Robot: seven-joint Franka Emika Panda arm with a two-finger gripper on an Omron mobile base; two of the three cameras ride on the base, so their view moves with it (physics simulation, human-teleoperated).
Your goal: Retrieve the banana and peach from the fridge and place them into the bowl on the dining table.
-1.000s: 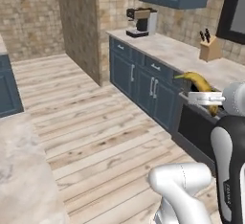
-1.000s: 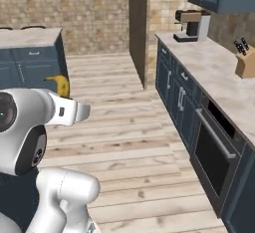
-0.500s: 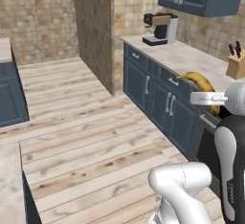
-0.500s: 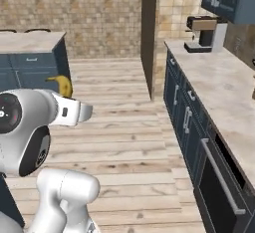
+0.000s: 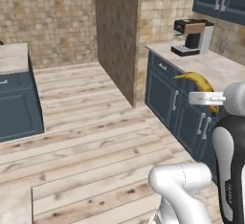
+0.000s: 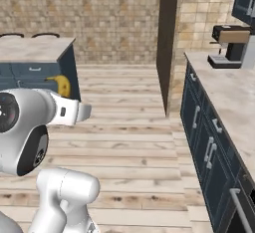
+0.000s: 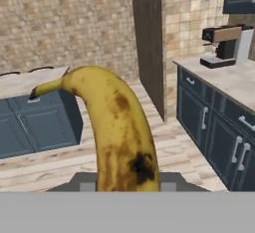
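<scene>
My gripper (image 7: 127,181) is shut on the banana (image 7: 117,127), a yellow curved fruit with brown patches that rises from between the fingers. In the left base view the banana (image 5: 197,81) sticks out above the hand at the right. From the right base view the banana (image 6: 62,83) peeks over the white wrist at the left. The dining table (image 6: 35,49), with its beige marbled top and blue-grey base, stands at the left, also seen as the dining table (image 7: 30,80) behind the fruit. The peach, the fridge and the bowl are out of view.
A counter with blue-grey cabinets (image 5: 174,101) runs along the right, with a coffee machine (image 5: 191,37) on it. A dark brown wall column (image 5: 117,31) stands ahead. Wooden floor (image 5: 95,141) lies open between the cabinets and the table.
The whole scene has slid sideways as the base turned, so the camera moved. The banana stays in the same grip on the hand.
</scene>
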